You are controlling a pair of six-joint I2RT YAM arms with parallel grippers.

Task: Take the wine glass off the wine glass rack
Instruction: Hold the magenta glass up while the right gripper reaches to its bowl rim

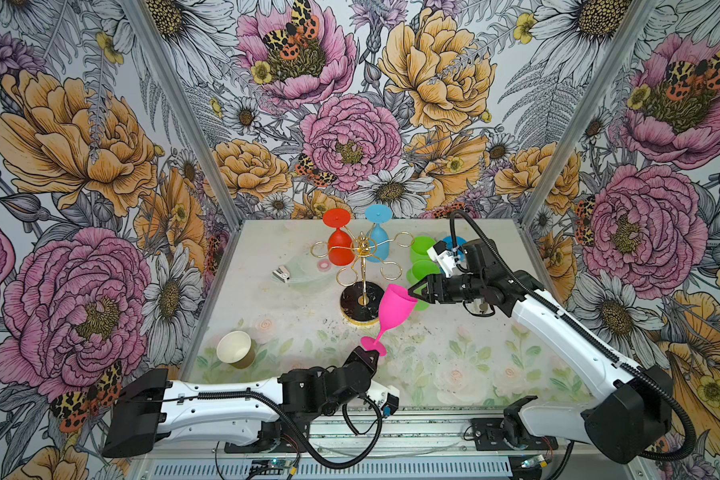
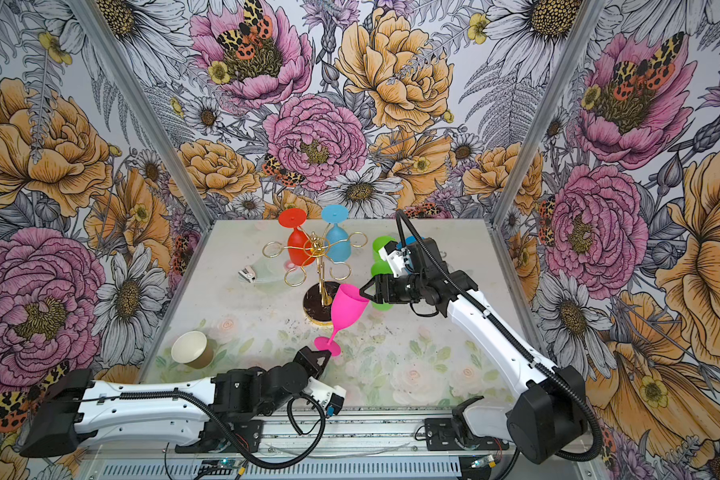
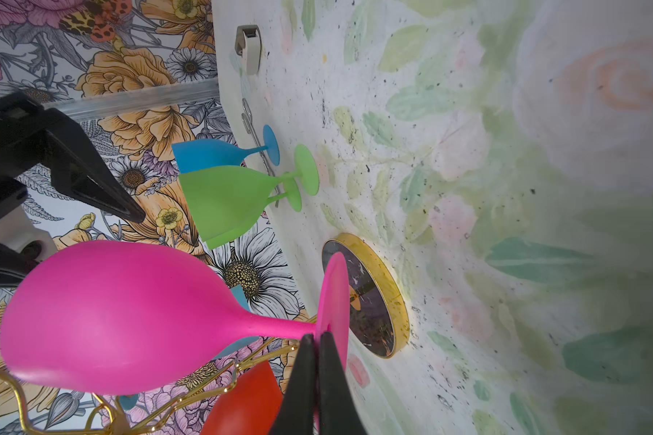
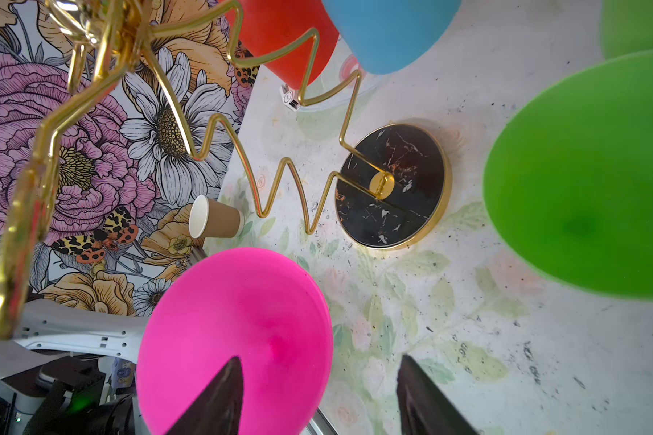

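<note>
A pink wine glass point(image 1: 395, 307) point(image 2: 348, 309) hangs tilted in the air in front of the wine glass rack point(image 1: 362, 253), clear of its gold loops. My left gripper point(image 1: 371, 353) point(image 3: 317, 339) is shut on the rim of the glass's round foot. Beside the bowl's mouth my right gripper point(image 1: 416, 291) point(image 4: 322, 357) stands open. One of its fingers lies across the pink bowl point(image 4: 234, 339) and the other is off to the side. A red glass point(image 1: 339, 245) and a blue glass point(image 1: 378, 241) hang upside down on the rack's far arms.
The rack's black gold-rimmed base point(image 1: 360, 305) sits just behind the pink glass. Two green glasses point(image 1: 422, 257) and a blue one point(image 1: 454, 241) stand at the right, behind my right wrist. A paper cup point(image 1: 235, 349) stands front left. A small clip-like object point(image 1: 281, 274) lies left of the rack.
</note>
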